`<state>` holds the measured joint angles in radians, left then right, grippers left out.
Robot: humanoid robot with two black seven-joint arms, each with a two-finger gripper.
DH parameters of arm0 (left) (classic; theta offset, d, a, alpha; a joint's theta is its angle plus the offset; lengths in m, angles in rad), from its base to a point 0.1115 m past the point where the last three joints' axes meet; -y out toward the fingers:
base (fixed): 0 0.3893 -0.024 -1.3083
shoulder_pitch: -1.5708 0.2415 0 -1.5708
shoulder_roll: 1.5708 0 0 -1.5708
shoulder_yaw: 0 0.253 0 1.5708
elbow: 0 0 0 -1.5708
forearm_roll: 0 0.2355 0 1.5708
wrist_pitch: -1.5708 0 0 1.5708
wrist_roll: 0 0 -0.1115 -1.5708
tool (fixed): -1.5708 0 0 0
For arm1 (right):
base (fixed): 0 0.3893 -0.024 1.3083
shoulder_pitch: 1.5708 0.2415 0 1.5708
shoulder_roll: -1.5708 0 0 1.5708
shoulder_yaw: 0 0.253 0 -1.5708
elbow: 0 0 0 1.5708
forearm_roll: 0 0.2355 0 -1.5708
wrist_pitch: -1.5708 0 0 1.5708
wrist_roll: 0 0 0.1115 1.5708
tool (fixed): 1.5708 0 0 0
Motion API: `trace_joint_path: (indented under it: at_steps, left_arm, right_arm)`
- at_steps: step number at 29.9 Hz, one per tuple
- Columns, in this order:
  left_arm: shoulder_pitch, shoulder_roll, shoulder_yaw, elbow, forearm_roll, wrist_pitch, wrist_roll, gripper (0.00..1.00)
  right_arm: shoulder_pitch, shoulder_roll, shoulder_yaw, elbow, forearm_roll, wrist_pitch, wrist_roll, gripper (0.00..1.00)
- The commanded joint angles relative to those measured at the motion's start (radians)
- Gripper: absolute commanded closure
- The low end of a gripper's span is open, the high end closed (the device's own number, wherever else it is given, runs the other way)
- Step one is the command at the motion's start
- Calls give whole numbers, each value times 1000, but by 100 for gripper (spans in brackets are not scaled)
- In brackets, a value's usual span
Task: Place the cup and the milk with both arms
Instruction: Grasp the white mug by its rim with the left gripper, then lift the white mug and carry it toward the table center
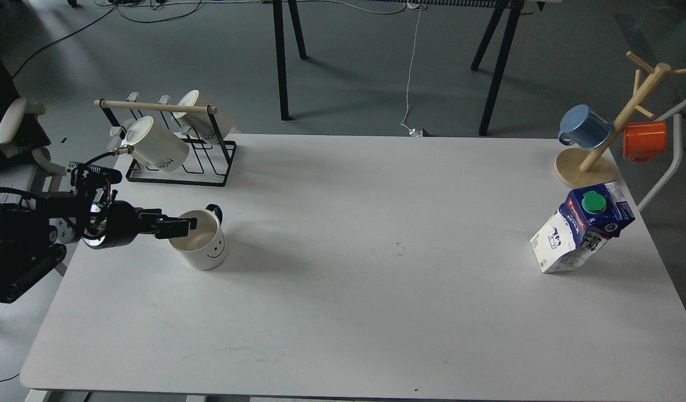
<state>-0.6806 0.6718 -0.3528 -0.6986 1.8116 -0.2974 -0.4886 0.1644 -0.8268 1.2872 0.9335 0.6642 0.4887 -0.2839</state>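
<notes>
A white cup (204, 243) with a smiley face and a black handle stands upright at the left of the white table (343, 312). My left gripper (178, 226) comes in from the left, and its dark fingertips overlap the cup's left rim and opening. The fingers show side-on as one dark shape, so I cannot tell their gap or whether they touch the rim. A blue and white milk carton (580, 226) with a green cap stands upright at the right of the table. My right arm and gripper are out of view.
A black wire rack (178, 162) with two white mugs stands just behind the cup at the back left. A wooden mug tree (586, 164) with a blue and an orange mug stands behind the carton at the back right corner.
</notes>
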Motion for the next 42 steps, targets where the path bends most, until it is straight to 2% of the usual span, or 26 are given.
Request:
trace_joint_path:
  at_steps: [1, 5, 12, 14, 16, 18, 21, 24, 29, 34, 36, 39, 42]
  left_arm:
    - [3, -11, 2, 10, 0, 4, 0, 8]
    - [10, -9, 3, 10, 3, 26, 0, 16]
    - [26, -12, 15, 11, 3, 34, 0, 24]
    - [27, -12, 32, 10, 2, 44, 0, 31]
    - [27, -14, 44, 11, 2, 75, 0, 43]
    - [27, -15, 54, 11, 0, 107, 0, 50]
    - [27, -15, 61, 13, 2, 118, 0, 67]
    - [26, -17, 66, 13, 0, 121, 0, 92]
    - [22, -14, 63, 10, -5, 144, 0, 96]
    - [3, -8, 48, -41, -11, 129, 0, 98]
    - [-25, 0, 23, -106, -44, 91, 0, 98]
    - [-71, 14, -32, -192, -135, -40, 0, 98]
    - [-137, -9, -63, -213, -163, -98, 0, 98]
  right_arm:
    - [0, 0, 1, -2, 2, 0, 2, 4]
    - [-2, 0, 1, -2, 2, 0, 2, 4]
    - [-3, 0, 1, -15, 2, 0, 2, 4]
    - [-3, 0, 1, -21, 2, 0, 2, 4]
    - [-5, 0, 1, -21, 2, 0, 0, 4]
    - [-5, -2, 3, -21, 2, 0, 0, 4]
    - [-5, 0, 3, -21, 2, 0, 0, 4]
    - [-5, -1, 3, -19, 2, 0, 0, 4]
    - [-5, -2, 3, -19, 3, 0, 0, 4]
    - [-8, -2, 3, -19, 3, 0, 0, 4]
    - [-8, -2, 3, -21, 2, 0, 0, 4]
    - [-8, -2, 3, -22, 2, 0, 2, 4]
    - [-8, 6, 3, -42, 2, 0, 3, 4]
